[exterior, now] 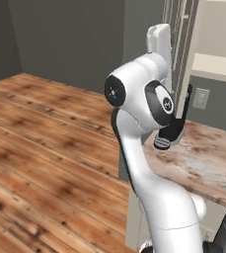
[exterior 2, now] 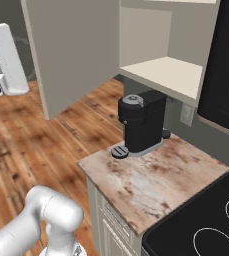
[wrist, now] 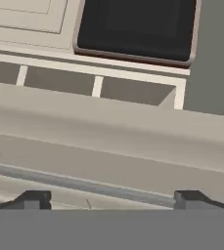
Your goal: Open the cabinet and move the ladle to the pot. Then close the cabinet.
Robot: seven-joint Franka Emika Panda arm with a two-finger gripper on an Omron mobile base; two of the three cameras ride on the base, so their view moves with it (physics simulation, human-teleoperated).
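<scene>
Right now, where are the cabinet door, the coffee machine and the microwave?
cabinet door (exterior 2: 71,50), right base view, on the plain inner face of the swung-open door.
coffee machine (exterior 2: 141,122), right base view, on its black front body.
microwave (wrist: 135,27), hand view, on its dark glass front.

One cream wall cabinet (exterior 2: 151,65) with one door (exterior 2: 68,50), swung open. One silver bar handle (wrist: 79,184) runs along that door. One black coffee machine (exterior 2: 140,122) sits on one marbled countertop (exterior 2: 161,180). One black microwave (exterior 2: 226,70), one wall outlet (exterior 2: 186,115), one black stovetop (exterior 2: 206,225) showing two ring burners. One robot arm (exterior: 154,163).
</scene>
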